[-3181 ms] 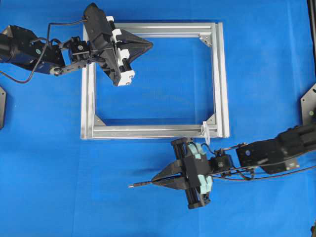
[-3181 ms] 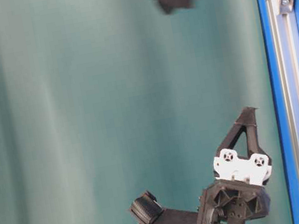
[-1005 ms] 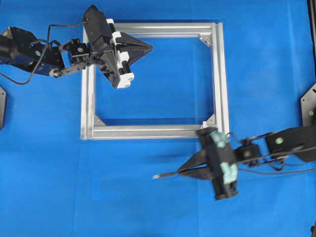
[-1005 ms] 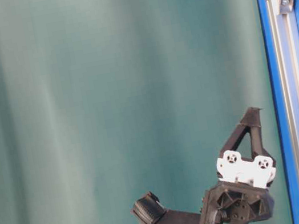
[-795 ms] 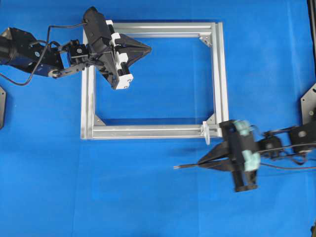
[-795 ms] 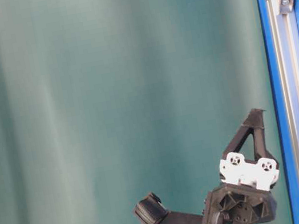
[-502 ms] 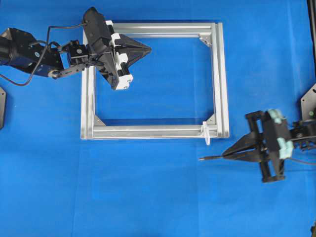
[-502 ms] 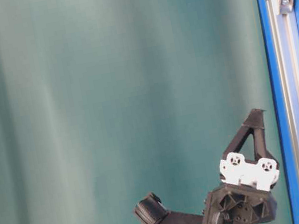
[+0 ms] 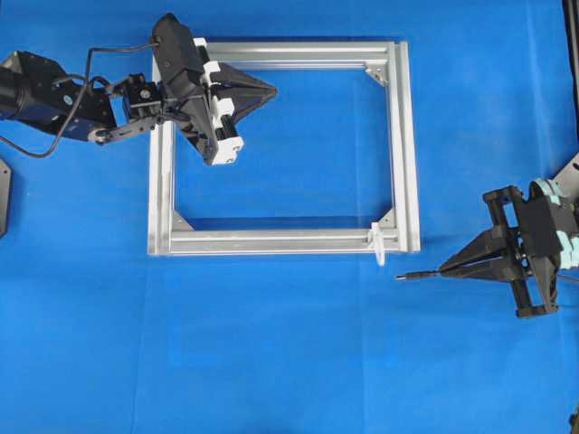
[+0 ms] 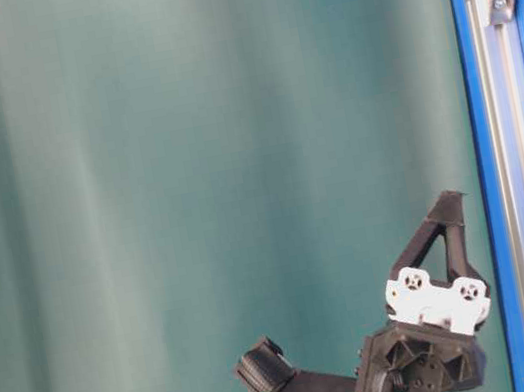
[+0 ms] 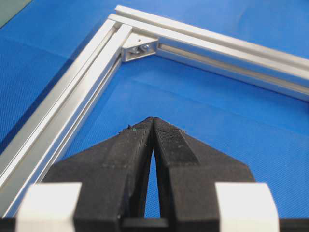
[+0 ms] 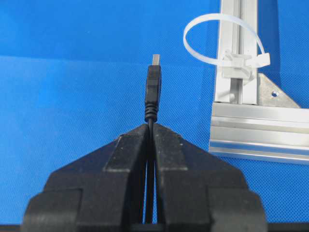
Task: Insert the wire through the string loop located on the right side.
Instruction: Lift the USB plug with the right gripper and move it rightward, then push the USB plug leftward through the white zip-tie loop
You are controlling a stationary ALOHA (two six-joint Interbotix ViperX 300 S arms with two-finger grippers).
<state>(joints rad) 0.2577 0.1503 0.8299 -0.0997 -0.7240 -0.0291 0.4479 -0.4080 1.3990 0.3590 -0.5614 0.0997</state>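
My right gripper (image 12: 150,126), clamped on the thin black wire (image 12: 152,89), has pulled back right of the silver aluminium frame (image 9: 405,154). The white string loop (image 12: 223,41) now sits ahead-right of the plug: lined up for insertion.

A thin black wire with a slim dark plug tip (image 12: 153,82) juts straight out from between two closed black fingers, its metal end pointing toward the frame's near corner. Seen from overhead, the plug lies level above the blue mat, just right of the frame and apart from it. A small white plastic tie loop (image 12: 223,42), standing open and rounded, is fastened around the silver aluminium bar near that corner.
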